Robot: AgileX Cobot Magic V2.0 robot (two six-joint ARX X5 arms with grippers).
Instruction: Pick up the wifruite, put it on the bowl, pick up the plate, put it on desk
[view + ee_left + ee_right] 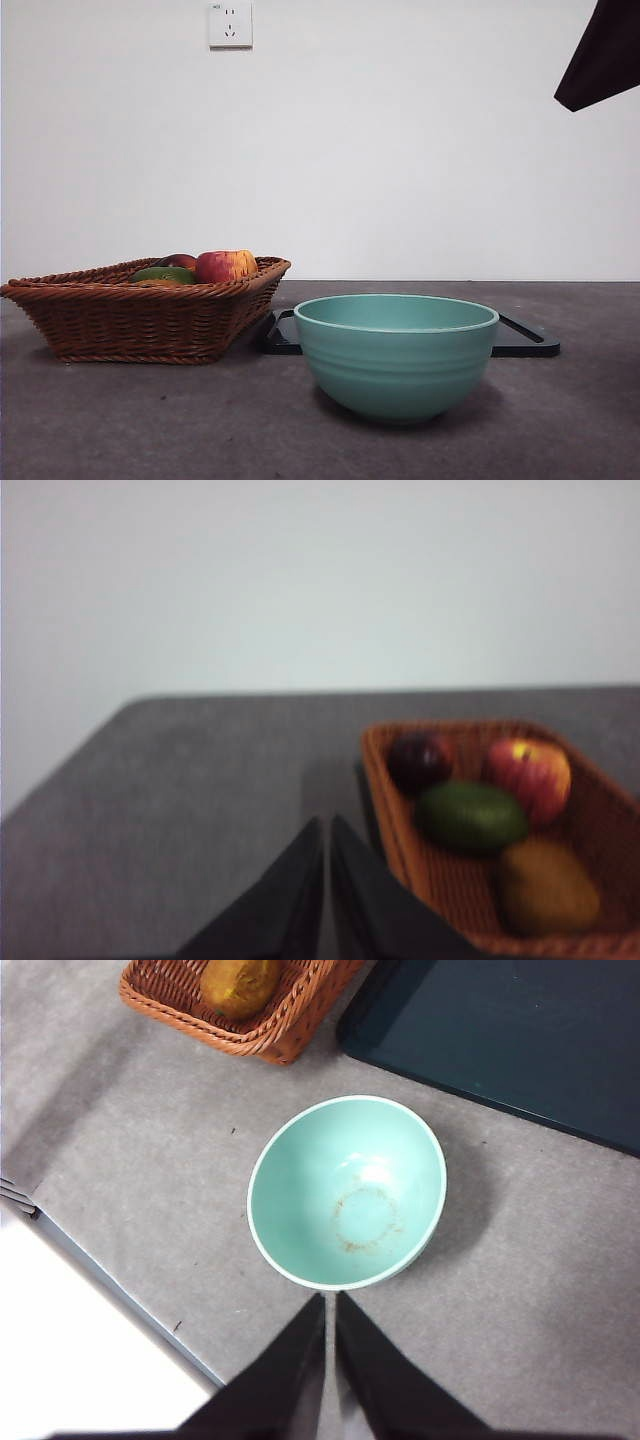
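The right hand (330,1305) hangs high above the desk (520,1300), looking down on the bowl (347,1192), its two black jaws pressed together to a thin slit and holding nothing; in the front view it shows only as a dark tip (603,55) at the top corner. The left hand (326,832) is held high over the desk (200,780) just beside the wicker basket (385,790), its jaws likewise closed to a narrow seam and empty, touching nothing. The bowl (396,352) is round and deep, teal-green, with faint horizontal ridges on its outside and a smooth rim; its inside is bare, with a faint brownish ring at the bottom. It stands on the dark grey, matte, mottled desk (120,420), in front of a flat black rectangular tray (525,340) and near the basket (140,320), apart from both. The basket is brown woven wicker with a braided rim. In it lies the wifruite (546,885), a dull brown oval, at the near end; beside it are a green oval fruit (470,815), a red-yellow apple (530,777) and a dark reddish round fruit (420,762). A white wall socket (230,25) sits on the pale wall behind.
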